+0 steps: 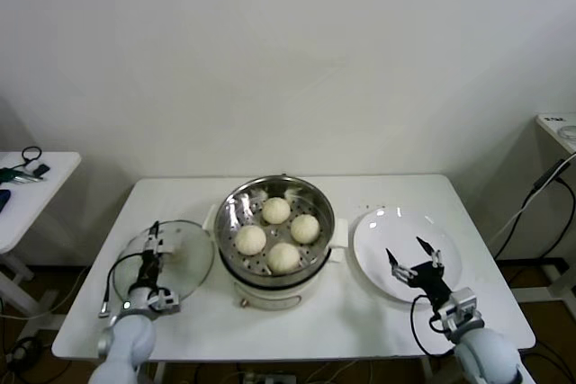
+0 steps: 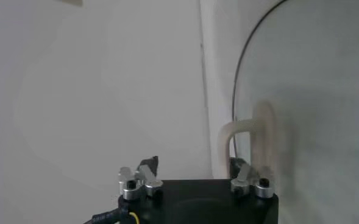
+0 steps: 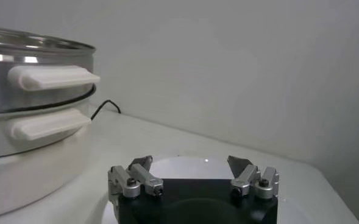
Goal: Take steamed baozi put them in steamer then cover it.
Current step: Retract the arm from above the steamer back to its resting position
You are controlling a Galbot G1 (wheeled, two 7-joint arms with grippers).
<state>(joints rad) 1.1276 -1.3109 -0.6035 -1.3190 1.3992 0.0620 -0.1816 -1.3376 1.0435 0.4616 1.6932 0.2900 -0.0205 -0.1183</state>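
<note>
Baozi (image 1: 276, 209): four, all in steamer (image 1: 319, 249), centre of table (image 1: 207, 321). Loading done. Lid (image 1: 193, 263): off, flat on table left of steamer; covering left. Left gripper (image 1: 155, 242): at lid handle (image 2: 252, 131), jaws apart, nothing held. Right gripper (image 1: 412, 256): wide, empty, over plate (image 1: 378, 227).

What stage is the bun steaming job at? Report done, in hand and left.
Done: four cream-white round buns sit in the shiny steel steamer; the white plate is bare.
In hand: the left gripper is at the clear glass lid, jaws around its handle.
Left: covering. The right gripper hovers open over the plate.
</note>
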